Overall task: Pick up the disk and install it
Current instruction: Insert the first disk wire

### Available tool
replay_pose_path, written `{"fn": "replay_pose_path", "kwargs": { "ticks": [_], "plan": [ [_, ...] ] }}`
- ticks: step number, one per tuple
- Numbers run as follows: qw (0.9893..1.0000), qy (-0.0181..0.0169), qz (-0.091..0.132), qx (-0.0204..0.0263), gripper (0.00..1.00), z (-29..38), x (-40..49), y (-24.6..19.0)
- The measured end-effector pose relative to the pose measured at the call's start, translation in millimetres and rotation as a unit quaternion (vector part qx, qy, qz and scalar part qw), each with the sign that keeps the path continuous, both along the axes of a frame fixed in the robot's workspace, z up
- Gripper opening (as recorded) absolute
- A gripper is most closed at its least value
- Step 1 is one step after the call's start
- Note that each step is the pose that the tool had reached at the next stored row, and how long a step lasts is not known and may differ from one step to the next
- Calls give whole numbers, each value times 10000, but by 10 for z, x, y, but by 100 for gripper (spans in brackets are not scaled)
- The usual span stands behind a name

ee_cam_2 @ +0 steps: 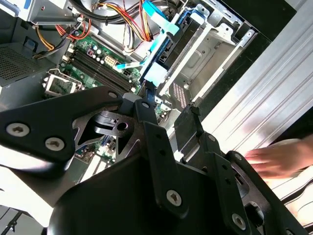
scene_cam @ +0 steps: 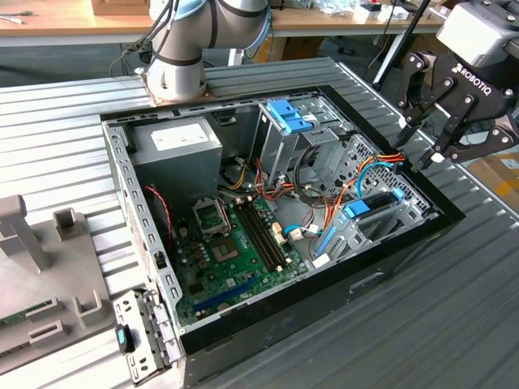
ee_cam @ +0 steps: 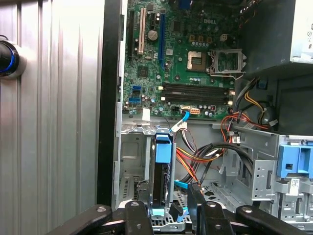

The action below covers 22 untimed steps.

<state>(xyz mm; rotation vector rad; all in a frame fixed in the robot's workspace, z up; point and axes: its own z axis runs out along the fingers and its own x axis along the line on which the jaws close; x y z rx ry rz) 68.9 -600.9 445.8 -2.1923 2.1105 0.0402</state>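
The disk (scene_cam: 375, 209), a dark slab in a bright blue carrier, stands on edge in the metal drive cage at the exterior view's right end of the open computer case. Both wrist views show it too: disk (ee_cam: 162, 171) in the first, disk (ee_cam_2: 166, 49) in the second. My gripper (scene_cam: 422, 139) hangs above the open case, over the disk and its drive cage. Its fingers are spread apart, open, with nothing between them. In the first wrist view the gripper (ee_cam: 168, 211) is well above the disk's near end without touching it.
The case (scene_cam: 389, 267) lies open on a ribbed metal table. Inside are the motherboard (scene_cam: 235, 243), a power supply (scene_cam: 177, 146), a tall metal cage with a blue clip (scene_cam: 288, 113) and loose cables (scene_cam: 324, 203). A grey fixture (scene_cam: 40, 267) stands outside it. A person's hand (ee_cam_2: 274, 159) rests on the table.
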Motion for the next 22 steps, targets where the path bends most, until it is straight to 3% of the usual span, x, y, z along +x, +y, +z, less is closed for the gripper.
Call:
{"fn": "replay_pose_path", "kwargs": {
  "ticks": [8,9,11,13,14,18,20,22],
  "plan": [
    [10000,0,2,0,44,0,37,15],
    [10000,0,3,0,44,-1,66,28],
    [10000,0,9,1,44,-1,230,88],
    [9999,0,162,-1,44,-15,297,94],
    [9990,0,448,-4,44,-47,322,95],
    [9965,0,834,-17,44,-110,334,99],
    [9929,-1,1186,-29,44,-165,343,102],
    [9887,-1,1499,-36,44,-216,349,105]
  ]
}}
